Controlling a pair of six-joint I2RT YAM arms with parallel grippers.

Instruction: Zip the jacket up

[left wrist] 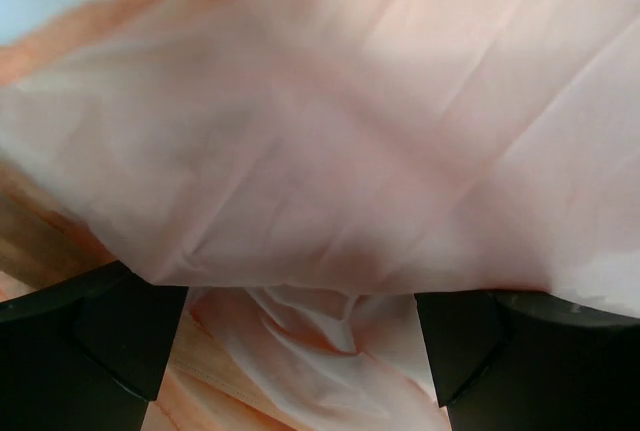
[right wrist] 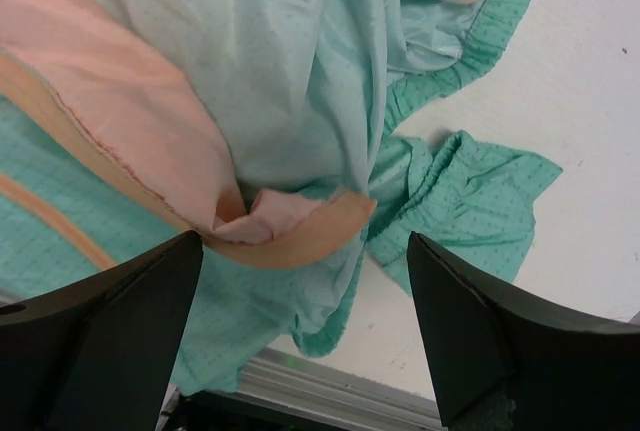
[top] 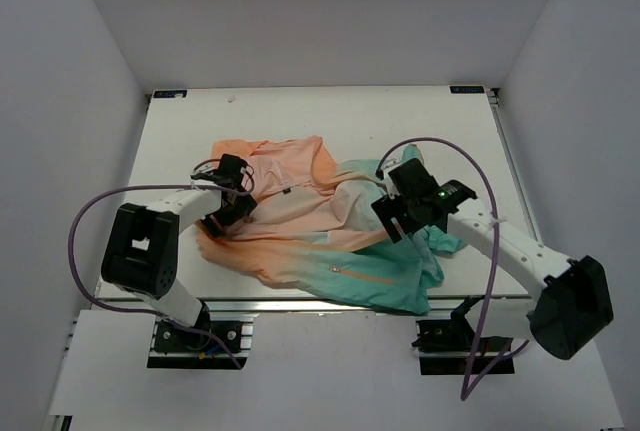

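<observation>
Here, left gripper point(left wrist: 300, 361): my jaws are spread wide with nothing between them; both dark fingers point(left wrist: 90, 351) frame a fold of pale peach cloth lying just below.
Right gripper point(right wrist: 305, 341): jaws likewise wide and empty, hovering over the teal end of the garment.
Between the right fingers: an orange band point(right wrist: 300, 241) curls along a cloth edge. I judge it to be the front zipper edge, though I can make out no slider or teeth.
Teal cuff point(right wrist: 470, 186): bunched on bare tabletop beyond my right-hand finger, apart from the band.
Jacket point(top: 310, 236): crumpled on the table point(top: 180, 131), with the peach part toward my left arm and the teal hem toward the near edge and my right arm. The front is not laid flat and its layers overlap.
Step in hand (judgement): finding and exposing the zipper's bottom end; zipping is not yet begun.
How to do it well: take the band alone, one layer, close to its end, and not the loose teal panel under it. Let my left jaws pin the peach cloth so the front draws taut instead of sliding. Lift low, so the folds open without dragging the whole garment.
Risk: pinching two layers together would bury the slider further.
</observation>
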